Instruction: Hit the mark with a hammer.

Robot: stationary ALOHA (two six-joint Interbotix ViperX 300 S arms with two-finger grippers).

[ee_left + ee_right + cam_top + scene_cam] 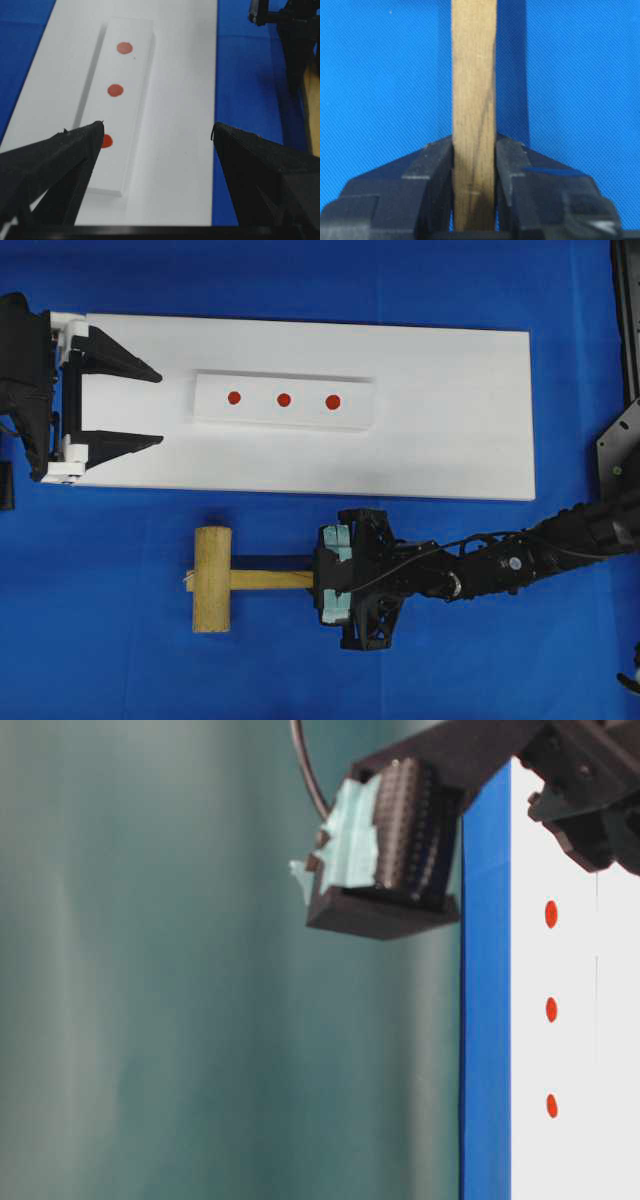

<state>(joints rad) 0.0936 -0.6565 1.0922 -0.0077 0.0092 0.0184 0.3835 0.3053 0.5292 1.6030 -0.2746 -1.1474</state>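
The hammer, a light wooden mallet, has its head (212,579) over the blue cloth just below the white board. Its handle (270,580) points right into my right gripper (330,587), which is shut on it. The right wrist view shows the handle (473,100) pinched between both fingers of that gripper (474,150), with its shadow offset on the cloth. Three red marks (234,397) (284,399) (333,401) sit in a row on a small white block (258,412). My left gripper (158,407) stands open at the board's left end, its jaws facing the marks (115,90), nothing between them (157,131).
A long white board (450,420) carries the block and lies on blue cloth (100,640). The right arm (520,560) reaches in from the right edge. In the table-level view the marks (551,1009) show beside a blurred, tape-wrapped gripper body (385,840).
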